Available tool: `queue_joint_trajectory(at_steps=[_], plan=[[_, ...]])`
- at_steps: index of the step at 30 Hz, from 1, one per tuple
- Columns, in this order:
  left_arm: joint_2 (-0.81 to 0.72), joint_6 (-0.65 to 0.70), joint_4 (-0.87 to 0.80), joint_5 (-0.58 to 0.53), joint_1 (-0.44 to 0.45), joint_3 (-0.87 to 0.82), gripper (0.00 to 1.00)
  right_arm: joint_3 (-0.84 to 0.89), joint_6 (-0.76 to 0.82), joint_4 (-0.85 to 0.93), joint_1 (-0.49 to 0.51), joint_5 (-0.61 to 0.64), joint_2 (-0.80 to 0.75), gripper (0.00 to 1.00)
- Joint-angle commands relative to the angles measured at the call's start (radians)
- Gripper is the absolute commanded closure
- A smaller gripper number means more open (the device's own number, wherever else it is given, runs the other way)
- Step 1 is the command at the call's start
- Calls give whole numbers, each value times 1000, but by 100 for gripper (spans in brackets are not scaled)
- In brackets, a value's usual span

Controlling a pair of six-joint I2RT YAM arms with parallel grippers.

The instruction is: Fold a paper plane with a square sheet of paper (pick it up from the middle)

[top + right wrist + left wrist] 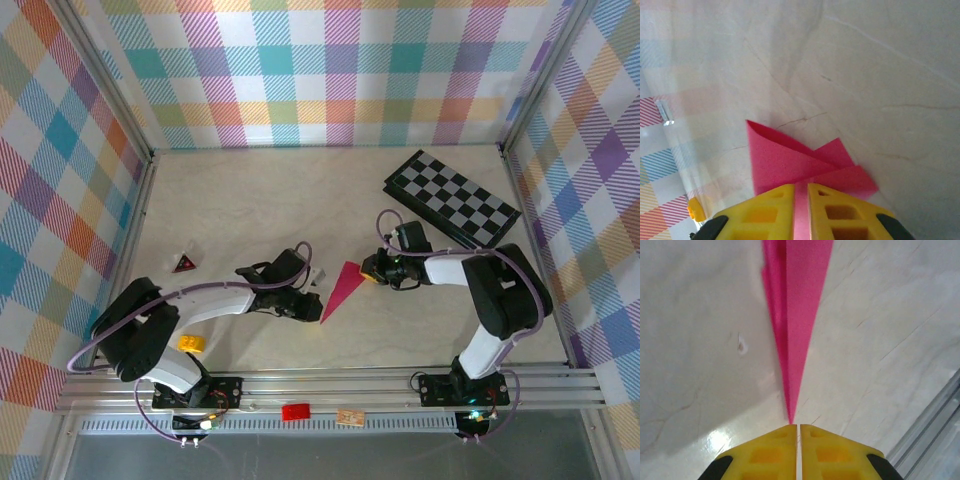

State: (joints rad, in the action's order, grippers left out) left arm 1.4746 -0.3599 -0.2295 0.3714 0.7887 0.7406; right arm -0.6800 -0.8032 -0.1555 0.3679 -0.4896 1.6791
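The paper plane [342,290] is a slim magenta-pink dart lying on the pale table between my two grippers, tip toward the near left. In the left wrist view the paper plane [799,315] narrows to a point that ends right at my left gripper [798,427]. That gripper's yellow fingers are shut, with only a hairline gap and no paper in it. My left gripper [314,308] sits at the tip. My right gripper [368,272] is at the wide tail. There the right gripper [801,186] is slightly open at the paper plane [785,160], pink filling its gap.
A black-and-grey checkerboard [452,198] lies at the back right. A dark-red triangular block [183,264] sits at the left, and a yellow piece [191,343] near the left arm's base. A red tag [295,411] lies on the front rail. Plaid walls enclose the table.
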Motion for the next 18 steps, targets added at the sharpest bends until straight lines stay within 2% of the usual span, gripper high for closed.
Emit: queue_joint_trajectory(at_steps=[1, 3, 8, 10, 18], plan=[[-24, -44, 53, -49, -31, 40, 90, 8, 6, 8, -3, 13, -101, 83], [-3, -85, 87, -54, -60, 51, 90, 18, 6, 32, -3, 26, -145, 82], [109, -209, 224, 76, -132, 90, 89, 84, -33, 43, -3, 43, -238, 73], [159, -251, 271, 120, -150, 108, 85, 113, -56, 28, -1, 29, -263, 70], [319, -242, 245, 200, -169, 221, 79, 147, -105, 15, 12, -40, -245, 70]])
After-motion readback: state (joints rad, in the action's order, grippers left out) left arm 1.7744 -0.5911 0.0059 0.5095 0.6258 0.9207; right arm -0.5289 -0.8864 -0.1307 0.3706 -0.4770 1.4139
